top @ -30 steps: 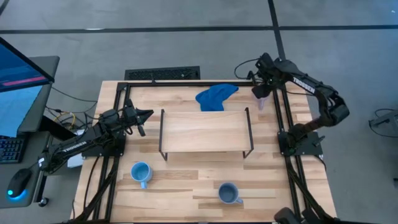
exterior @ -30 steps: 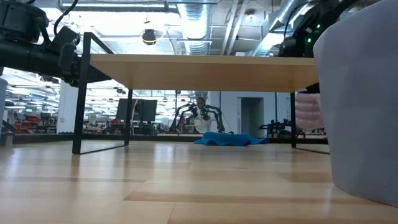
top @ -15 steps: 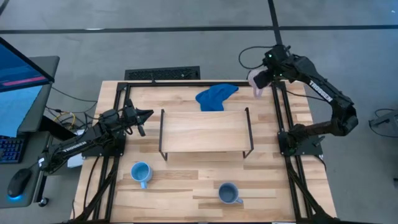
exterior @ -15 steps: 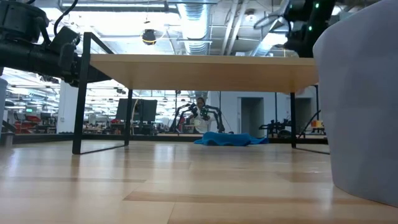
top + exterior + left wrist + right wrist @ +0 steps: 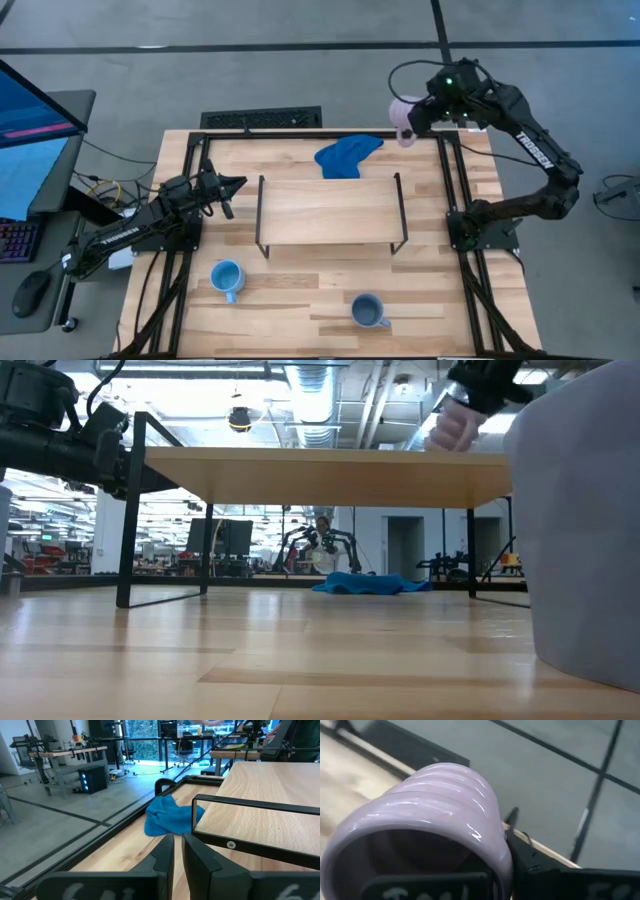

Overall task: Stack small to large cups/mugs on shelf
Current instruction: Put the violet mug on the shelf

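My right gripper (image 5: 412, 118) is shut on the pale lilac mug (image 5: 403, 116) and holds it high over the table's far right corner. In the low view the lilac mug (image 5: 455, 426) hangs above the level of the shelf top (image 5: 320, 475). The shelf (image 5: 330, 208) stands on its wire legs mid-table. A light blue mug (image 5: 226, 276) and a grey-blue mug (image 5: 368, 310) rest on their bases near the front edge. Left of the shelf, my left gripper (image 5: 235, 184) points level, shut on nothing. My right gripper pinches the lilac mug's wall at the rim (image 5: 501, 851). One finger (image 5: 530, 865) lies outside the wall; the other seems to be inside the mug, dark against its interior. The fingers slant down from the table's right side. The mug is lifted clear.
A bright blue cloth (image 5: 346, 156) lies crumpled behind the shelf, toward the far edge. The grey-blue mug (image 5: 585, 520) fills the right of the low view. Black frame rails (image 5: 452, 190) run along the table's sides. Bare wood lies between the two front mugs.
My right gripper has risen from the far right of the table with the lilac mug, drifting toward the far edge and tipping up from a steeper downward slant. The mug has left the tabletop and now hangs above shelf height.
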Robot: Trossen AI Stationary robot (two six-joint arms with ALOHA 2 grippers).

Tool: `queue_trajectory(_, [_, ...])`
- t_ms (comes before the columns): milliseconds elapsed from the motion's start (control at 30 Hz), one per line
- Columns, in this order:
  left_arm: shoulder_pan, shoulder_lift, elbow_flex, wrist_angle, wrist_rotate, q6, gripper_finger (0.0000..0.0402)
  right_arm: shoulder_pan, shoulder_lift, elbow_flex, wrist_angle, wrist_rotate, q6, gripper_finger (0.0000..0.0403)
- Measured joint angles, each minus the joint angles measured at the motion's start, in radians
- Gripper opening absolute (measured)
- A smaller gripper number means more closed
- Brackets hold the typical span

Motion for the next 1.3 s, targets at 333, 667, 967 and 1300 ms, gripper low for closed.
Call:
queue_trajectory(333, [0.0,0.0,0.0,0.0,0.0,0.0,0.0027,0.202,0.023,0.126,-0.121,-0.109,0.136,0.0039])
queue_trajectory(667, [0.0,0.0,0.0,0.0,0.0,0.0,0.0027,0.41,0.17,0.256,-0.315,-0.109,0.352,0.0039])
queue_trajectory(967, [0.0,0.0,0.0,0.0,0.0,0.0,0.0027,0.469,0.314,0.338,-0.408,-0.159,0.468,0.0039])
queue_trajectory(1300, [0.0,0.0,0.0,0.0,0.0,0.0,0.0027,0.513,0.348,0.28,-0.403,-0.172,0.504,0.0039])
